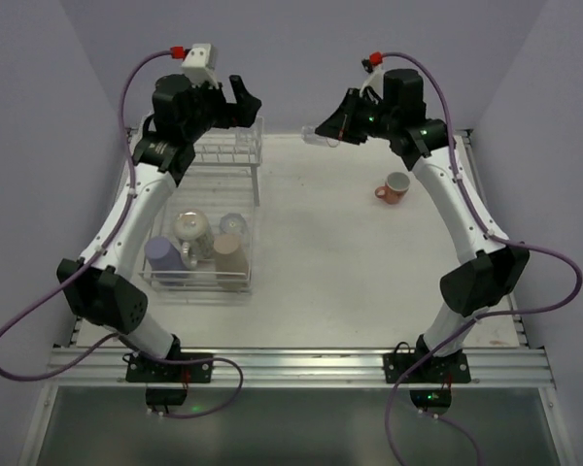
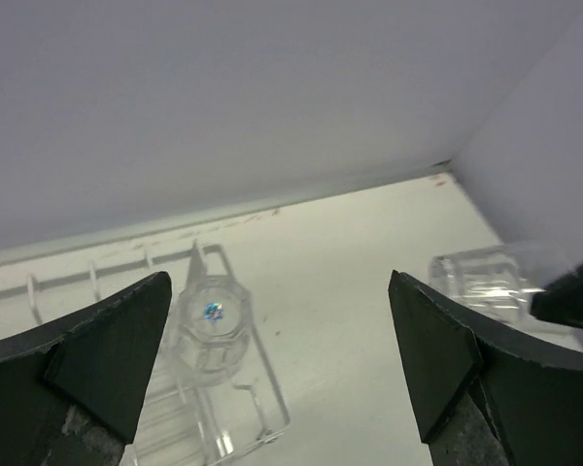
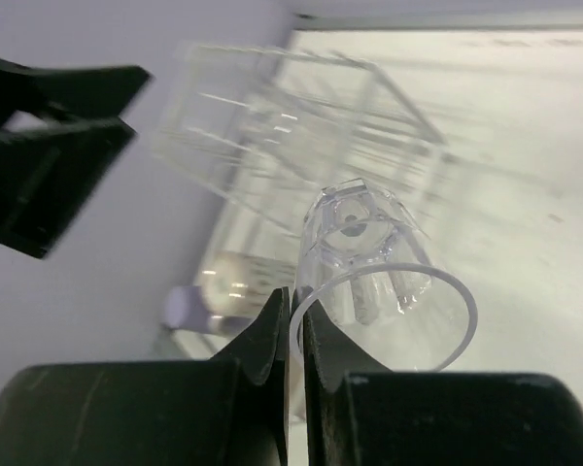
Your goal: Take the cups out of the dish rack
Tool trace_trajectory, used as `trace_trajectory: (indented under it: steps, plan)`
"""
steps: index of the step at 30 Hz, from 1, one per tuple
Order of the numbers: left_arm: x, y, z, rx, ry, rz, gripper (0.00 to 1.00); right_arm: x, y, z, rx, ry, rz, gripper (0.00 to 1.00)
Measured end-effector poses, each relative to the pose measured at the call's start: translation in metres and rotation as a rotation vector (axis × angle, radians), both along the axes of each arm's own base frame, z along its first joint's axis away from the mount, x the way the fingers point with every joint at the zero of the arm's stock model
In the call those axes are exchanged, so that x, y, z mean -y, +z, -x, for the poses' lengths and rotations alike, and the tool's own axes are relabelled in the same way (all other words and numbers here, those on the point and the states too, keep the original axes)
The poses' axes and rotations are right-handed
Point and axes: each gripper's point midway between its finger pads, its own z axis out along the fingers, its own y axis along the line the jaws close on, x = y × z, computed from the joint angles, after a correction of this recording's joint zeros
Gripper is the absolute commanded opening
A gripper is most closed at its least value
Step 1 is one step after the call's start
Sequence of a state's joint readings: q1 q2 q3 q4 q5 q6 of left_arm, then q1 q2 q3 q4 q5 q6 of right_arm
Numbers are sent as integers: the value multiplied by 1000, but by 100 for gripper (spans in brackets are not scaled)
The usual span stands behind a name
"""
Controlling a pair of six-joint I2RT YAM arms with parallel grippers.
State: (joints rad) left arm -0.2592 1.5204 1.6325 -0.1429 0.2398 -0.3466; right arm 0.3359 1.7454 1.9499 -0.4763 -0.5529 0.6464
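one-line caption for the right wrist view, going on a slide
Right gripper pinches the rim of a clear glass, with the white dish rack blurred behind.

a white table [image 1: 350, 282] enclosed by plain lavender walls [image 1: 301, 58].
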Motion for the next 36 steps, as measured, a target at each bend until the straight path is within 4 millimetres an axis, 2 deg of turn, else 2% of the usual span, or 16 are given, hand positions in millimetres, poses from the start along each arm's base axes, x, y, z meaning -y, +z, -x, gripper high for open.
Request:
trace_trajectory:
  steps: [2, 3, 7, 9, 11, 14, 18, 23, 30, 32, 36]
  plan:
    - [1, -29, -22, -78, 63, -77, 96, 18, -41, -2, -60, -88, 151, 0]
    - [-2, -50, -34, -126, 110, -132, 96, 31, -66, -3, -102, -132, 230, 0]
    - [-11, -100, -48, -241, 194, -253, 97, 79, -162, 10, -292, -240, 514, 0]
    - [-16, -115, -52, -276, 228, -298, 97, 101, -197, 22, -368, -272, 634, 0]
    - [-21, -121, -55, -291, 256, -330, 97, 118, -221, 35, -423, -287, 727, 0]
    - [-22, -120, -58, -286, 278, -354, 97, 134, -237, 44, -458, -306, 816, 0]
    - [-17, -115, -57, -272, 279, -363, 96, 150, -248, 51, -477, -333, 894, 0]
    - [-11, -117, -56, -272, 273, -371, 91, 165, -266, 58, -513, -353, 977, 0]
    - [-8, -131, -59, -296, 264, -390, 70, 179, -300, 71, -598, -343, 1047, 0]
    - [-8, -132, -58, -300, 264, -391, 62, 183, -305, 71, -611, -348, 1048, 1]
    - [-7, -132, -58, -300, 263, -391, 53, 189, -309, 68, -619, -366, 1039, 3]
